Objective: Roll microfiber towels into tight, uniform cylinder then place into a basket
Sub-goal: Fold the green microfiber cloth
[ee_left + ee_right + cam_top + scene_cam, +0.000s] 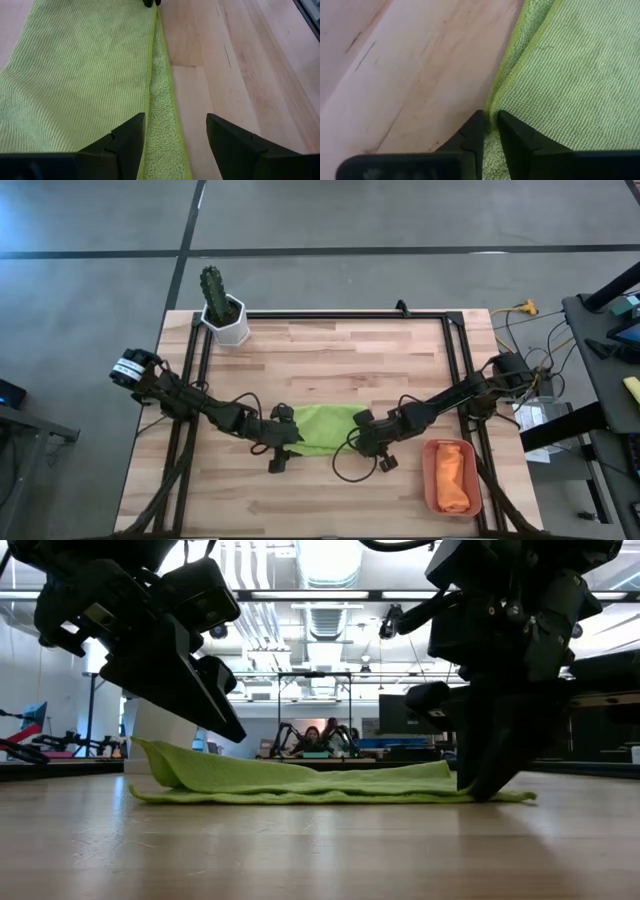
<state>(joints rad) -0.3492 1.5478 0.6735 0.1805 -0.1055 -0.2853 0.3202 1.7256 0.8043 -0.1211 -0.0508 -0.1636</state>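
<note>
The lime green towel lies flat on the wooden table, folded into at least two layers, its left end slightly humped. My left gripper hovers open just above the towel's left end, over its near edge, touching nothing. My right gripper is down at the towel's right end, shut on it. The orange towel lies in the terracotta basket at the near right. My right gripper pinches the green towel's hemmed edge between its two fingers, at the towel's right end. The fingers slant steeply down from the table's right, their tips at the tabletop. The towel stays flat and slack on the table. One layer or several, I cannot tell.
A white pot with a cactus stands at the far left corner. Black frame rails run along the table's sides and far edge. Bare wood lies beyond the towel, and a narrower strip in front of it.
</note>
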